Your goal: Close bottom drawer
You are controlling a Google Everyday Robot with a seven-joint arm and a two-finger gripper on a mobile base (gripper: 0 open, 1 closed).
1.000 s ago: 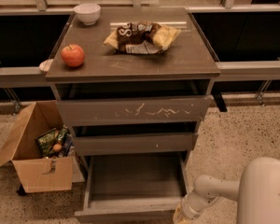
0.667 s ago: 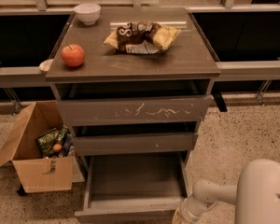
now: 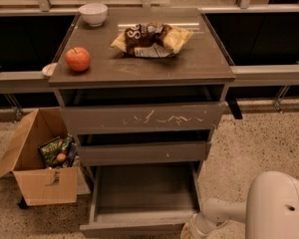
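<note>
Camera view: the bottom drawer (image 3: 144, 193) stands pulled well out, low at the near edge. The gripper (image 3: 192, 229) has crept slightly left, to the drawer front's right corner; its state I cannot tell. The drawer has not moved, so the push likely lies ahead.

My gripper (image 3: 191, 230) hangs low, near the floor. Up and to the right of it, my white forearm (image 3: 224, 211) meets my bulky upper arm (image 3: 279, 208).

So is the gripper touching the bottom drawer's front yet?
Cannot tell. The camera view shows the gripper at the bottom drawer's right front corner, but the frame edge hides any contact.
</note>
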